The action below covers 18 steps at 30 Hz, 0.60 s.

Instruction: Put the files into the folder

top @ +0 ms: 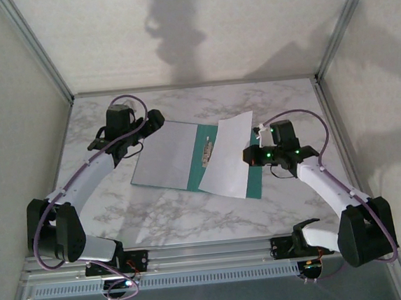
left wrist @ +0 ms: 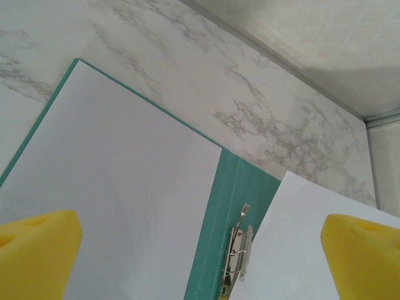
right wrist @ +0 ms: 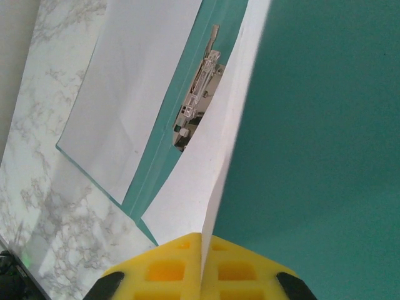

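The teal folder (top: 200,157) lies open in the middle of the table. One of the files (top: 162,155) lies flat on its left leaf. A second white sheet (top: 230,156) slants over the right leaf, lifted at its right edge. My right gripper (top: 253,156) is shut on that edge; in the right wrist view its yellow pads (right wrist: 165,275) pinch the sheet (right wrist: 212,162) above the teal leaf (right wrist: 312,125). My left gripper (top: 154,121) hovers open over the folder's far left corner. Its pads (left wrist: 34,256) stand wide apart above the flat sheet (left wrist: 125,187) and fastener (left wrist: 240,250).
The marble tabletop (top: 192,217) lies bare in front of the folder and along the back (left wrist: 262,100). Pale enclosure walls (top: 17,138) close in the left, right and back. A metal rail (top: 209,251) runs along the near edge by the arm bases.
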Available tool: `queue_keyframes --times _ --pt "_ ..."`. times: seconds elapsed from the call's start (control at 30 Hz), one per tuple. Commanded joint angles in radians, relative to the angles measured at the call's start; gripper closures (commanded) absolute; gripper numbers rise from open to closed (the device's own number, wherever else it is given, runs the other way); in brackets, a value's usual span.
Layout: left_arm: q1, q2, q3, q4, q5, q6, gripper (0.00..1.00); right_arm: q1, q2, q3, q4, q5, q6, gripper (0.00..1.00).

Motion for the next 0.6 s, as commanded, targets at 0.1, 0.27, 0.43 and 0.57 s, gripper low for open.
queue_keyframes --times 0.1,0.27,0.43,0.57 --pt "-0.009 0.015 0.022 -0.019 -0.001 0.021 0.02 -0.010 0.022 0.041 0.002 -0.024 -0.043 0.96" --pt "-0.009 0.020 0.023 -0.024 -0.002 0.024 0.02 -0.026 0.073 0.080 -0.018 -0.047 -0.065 0.96" --pt "-0.008 0.024 0.020 -0.028 -0.003 0.027 0.02 -0.033 0.127 0.138 -0.072 -0.071 -0.097 0.95" --pt "-0.009 0.029 0.020 -0.031 -0.005 0.032 0.02 -0.041 0.165 0.174 -0.098 -0.102 -0.112 0.95"
